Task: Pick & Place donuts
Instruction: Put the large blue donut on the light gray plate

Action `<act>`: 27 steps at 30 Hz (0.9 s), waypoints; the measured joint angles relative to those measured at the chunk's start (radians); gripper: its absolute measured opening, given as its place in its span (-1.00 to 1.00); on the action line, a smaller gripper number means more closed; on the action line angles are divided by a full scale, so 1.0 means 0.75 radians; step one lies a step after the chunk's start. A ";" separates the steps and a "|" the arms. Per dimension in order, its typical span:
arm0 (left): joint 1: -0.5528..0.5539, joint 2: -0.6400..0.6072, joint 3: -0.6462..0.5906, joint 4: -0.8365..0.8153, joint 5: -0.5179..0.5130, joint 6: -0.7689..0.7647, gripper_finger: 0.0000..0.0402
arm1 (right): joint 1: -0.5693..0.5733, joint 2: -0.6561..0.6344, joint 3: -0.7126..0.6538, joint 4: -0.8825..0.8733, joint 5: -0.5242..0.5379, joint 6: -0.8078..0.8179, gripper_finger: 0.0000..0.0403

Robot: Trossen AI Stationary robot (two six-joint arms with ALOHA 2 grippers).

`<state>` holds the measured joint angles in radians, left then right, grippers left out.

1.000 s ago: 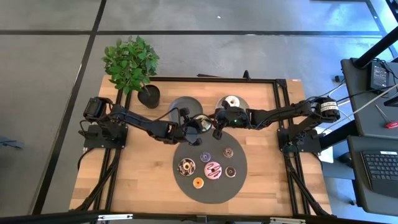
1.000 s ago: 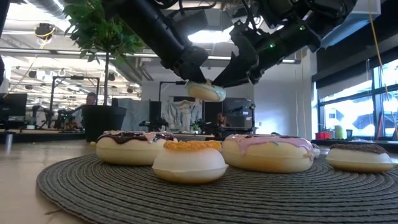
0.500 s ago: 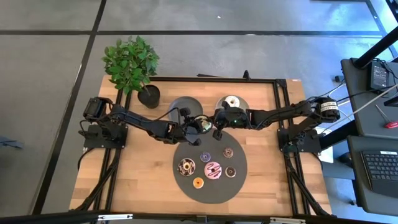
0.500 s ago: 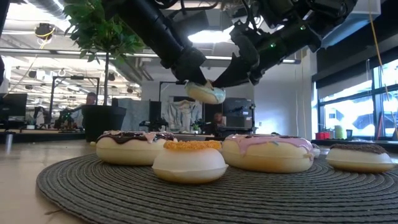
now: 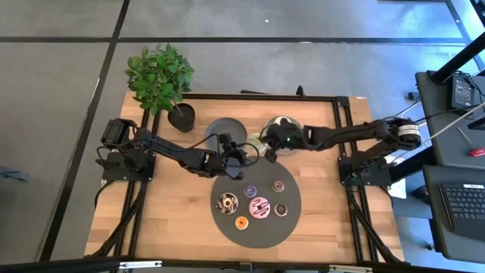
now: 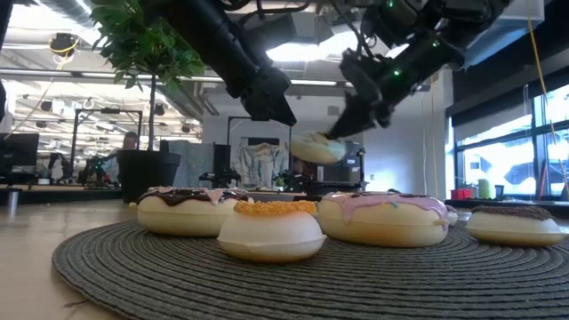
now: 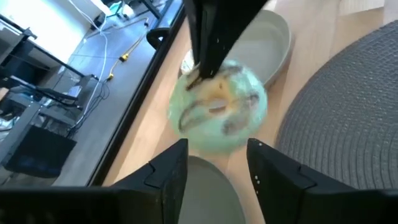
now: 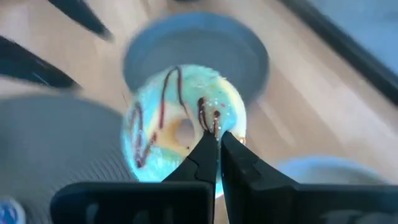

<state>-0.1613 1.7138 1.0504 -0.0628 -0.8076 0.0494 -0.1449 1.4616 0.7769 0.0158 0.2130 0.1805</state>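
A pale green donut (image 8: pixel 177 127) with brown drizzle hangs in the air above the wood, between two grey plates (image 5: pixel 225 130) (image 5: pixel 292 121). My right gripper (image 8: pixel 217 138) is shut on it. My left gripper (image 7: pixel 214 163) stands open just beside the donut (image 7: pixel 217 115), with nothing between its fingers. Several other donuts lie flat on the dark round mat (image 5: pixel 255 227), among them a pink one (image 5: pixel 260 206), an orange one (image 5: pixel 242 223) and a chocolate one (image 5: pixel 227 202). My right gripper pinches the green donut's ring at one side (image 8: pixel 214 123), next to its hole, between its two nearly closed fingers. The fingers (image 6: pixel 348 120) come slanting down from the table's right side. The donut (image 6: pixel 316 147) hangs below them, lifted clear of table and mat.
A potted plant (image 5: pixel 161 80) stands at the table's far left corner. The black frame rail (image 5: pixel 258 97) runs along the far edge. Bare wood (image 5: pixel 167 205) lies left of the mat.
My left gripper has opened and let go of the green donut. My right gripper has shut on it, taken it over and carried it a little toward the table's right edge, away from my left gripper.
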 joint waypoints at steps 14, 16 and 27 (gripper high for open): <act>0.000 0.000 0.000 -0.026 0.026 -0.004 -0.18 | -0.255 -0.056 -0.008 -0.370 -0.076 0.047 -0.94; 0.000 0.000 0.000 -0.026 0.033 -0.012 -0.18 | -0.264 -0.056 -0.008 -0.374 -0.077 0.043 -0.94; 0.000 0.000 0.000 -0.026 0.077 -0.014 -0.18 | -0.264 -0.056 -0.111 -0.275 -0.077 0.063 -0.94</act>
<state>-0.1612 1.7138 1.0504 -0.0826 -0.7497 0.0391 -0.3431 1.4193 0.6936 -0.1904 0.1555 0.2278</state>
